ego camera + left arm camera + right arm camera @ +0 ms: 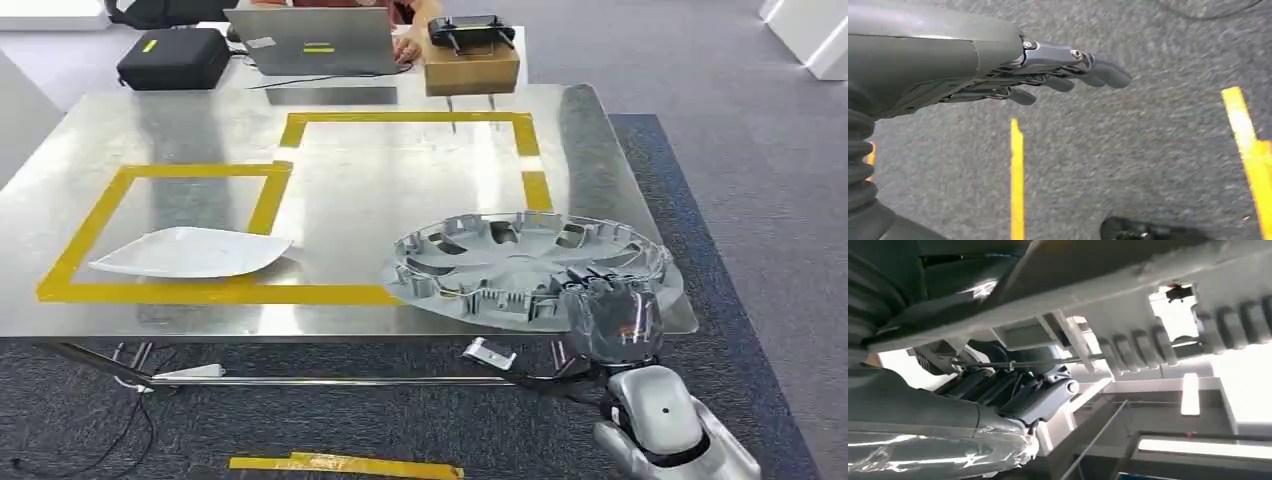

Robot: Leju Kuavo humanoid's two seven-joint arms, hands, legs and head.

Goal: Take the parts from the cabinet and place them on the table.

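On the dark grey carpet nearest the robot lay a strip of yellow tape (pixel 345 465). The left hand (pixel 1058 75) hung over that carpet, its dark fingers stretched out nearly straight, a little apart and holding nothing. At the near right, the silver right arm reached up to the table's near edge, where the right hand (pixel 610 312) gripped the near rim of the grey plastic wheel cover (pixel 520 262); in the right wrist view its dark fingers (pixel 998 385) were curled under the cover's ribbed underside. The cover, round, spoked and notched around its rim, lay flat on the near right part of the table, its near right side overhanging the edge. The table (pixel 180 130) was brushed, reflective metal marked with two rectangles of yellow tape. Left of the cover, well apart, a smooth white curved panel (pixel 190 252) rested mostly inside the left rectangle, touching its near tape line. The right rectangle was bare metal except at its near right corner, under the cover. At the far edge stood a cardboard box (pixel 471 70), with a grey laptop (pixel 315 42) and a black case (pixel 172 58) beyond.
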